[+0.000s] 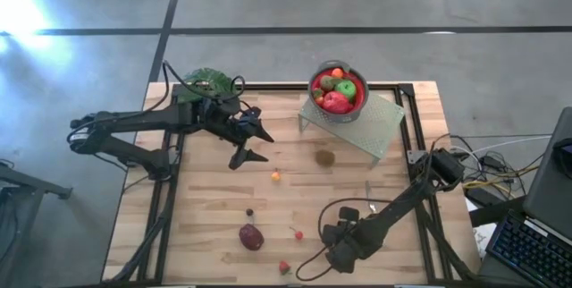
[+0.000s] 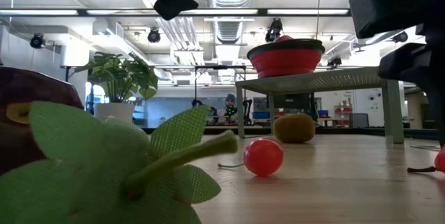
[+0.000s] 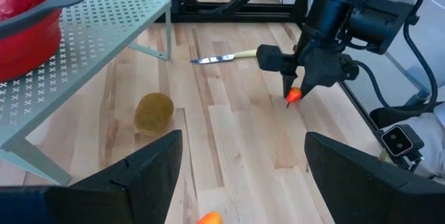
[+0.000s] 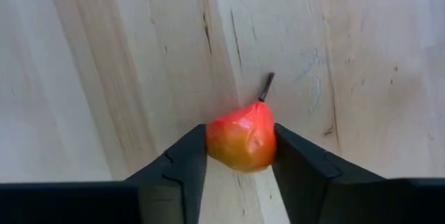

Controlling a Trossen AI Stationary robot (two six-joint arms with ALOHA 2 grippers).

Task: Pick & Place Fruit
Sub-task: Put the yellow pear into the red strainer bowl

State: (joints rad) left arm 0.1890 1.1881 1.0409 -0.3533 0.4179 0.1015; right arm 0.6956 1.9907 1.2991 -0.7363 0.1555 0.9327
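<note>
The right gripper (image 4: 240,156) is pinching a small red-orange fruit (image 4: 242,138) low over the table's near edge (image 1: 223,275) — the left gripper (image 1: 253,143) is hanging open mid-table.

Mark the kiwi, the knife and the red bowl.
kiwi (image 3: 154,112): left wrist view, middle of its body.
knife (image 3: 211,59): left wrist view, on the blade.
red bowl (image 1: 339,114): high view, near rim.

Red-orange small pear-shaped fruit (image 4: 241,142) between dark pincer fingers (image 4: 177,168); brown kiwi (image 3: 153,111); red bowl (image 1: 339,81) on pale perforated rack (image 1: 375,122); light wooden surface (image 1: 295,199); maroon plum (image 1: 251,236).
</note>
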